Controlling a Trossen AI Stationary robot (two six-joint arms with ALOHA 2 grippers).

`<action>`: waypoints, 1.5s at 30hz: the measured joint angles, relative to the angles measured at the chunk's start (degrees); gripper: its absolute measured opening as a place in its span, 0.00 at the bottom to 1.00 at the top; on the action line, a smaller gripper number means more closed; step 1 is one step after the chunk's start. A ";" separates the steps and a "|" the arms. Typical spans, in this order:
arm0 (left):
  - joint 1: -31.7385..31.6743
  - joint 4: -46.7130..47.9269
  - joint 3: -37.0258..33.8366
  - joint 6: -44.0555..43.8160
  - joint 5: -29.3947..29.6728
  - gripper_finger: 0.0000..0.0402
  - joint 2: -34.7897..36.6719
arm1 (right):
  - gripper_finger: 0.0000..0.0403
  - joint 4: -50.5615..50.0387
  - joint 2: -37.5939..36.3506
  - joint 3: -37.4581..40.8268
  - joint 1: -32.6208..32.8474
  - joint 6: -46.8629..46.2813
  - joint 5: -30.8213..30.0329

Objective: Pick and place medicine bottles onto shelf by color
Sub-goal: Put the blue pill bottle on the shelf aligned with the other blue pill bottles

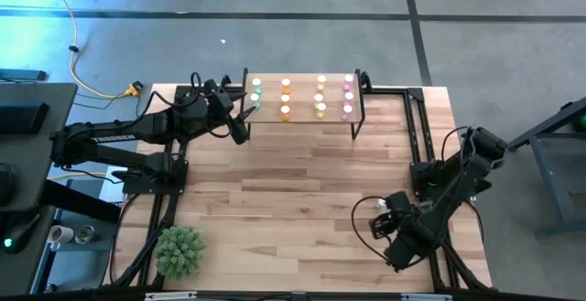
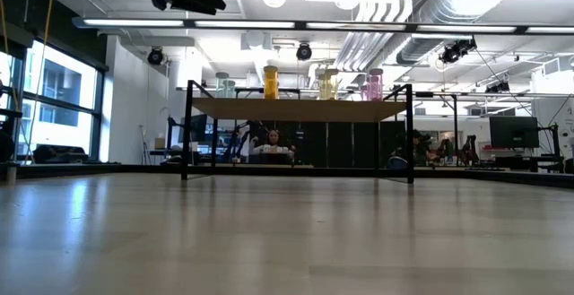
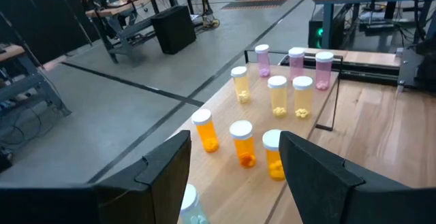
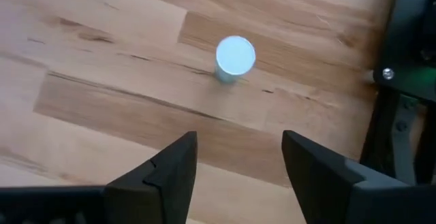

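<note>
The shelf (image 1: 303,118) stands at the table's far edge with medicine bottles in rows by colour: green (image 1: 256,89), orange (image 1: 286,98), yellow (image 1: 320,95), pink (image 1: 348,96). My left gripper (image 1: 244,116) hovers open at the shelf's left end, above a green bottle (image 3: 191,209), looking along the orange (image 3: 243,143), yellow (image 3: 278,95) and pink (image 3: 296,63) rows. My right gripper (image 4: 238,157) hangs open near the table's front right, pointing down. One white-capped bottle (image 4: 234,58) stands upright on the tabletop just beyond its fingertips.
A small green plant (image 1: 179,251) sits at the table's near left corner. Black frame rails (image 1: 417,127) run along the table's right side, close to my right arm. Bare wooden tabletop (image 1: 293,200) lies between the two arms. In the low view the shelf (image 2: 300,109) stands on thin black legs.
</note>
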State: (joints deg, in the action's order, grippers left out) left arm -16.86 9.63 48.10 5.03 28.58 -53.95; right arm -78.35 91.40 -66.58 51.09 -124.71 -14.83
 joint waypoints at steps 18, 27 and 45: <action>0.04 0.00 0.00 -0.50 0.04 0.53 0.00 | 0.51 15.42 0.03 17.04 10.26 7.74 -13.81; 0.04 0.00 0.00 -0.45 0.11 0.53 0.00 | 0.51 21.08 0.03 22.51 13.88 7.77 -21.34; 0.04 0.00 0.00 -3.40 0.11 0.53 0.00 | 0.51 30.91 0.06 30.82 11.68 10.76 -25.55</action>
State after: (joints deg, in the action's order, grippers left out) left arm -16.82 9.63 48.10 1.63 28.69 -53.95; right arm -47.44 91.46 -35.75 62.77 -113.95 -40.38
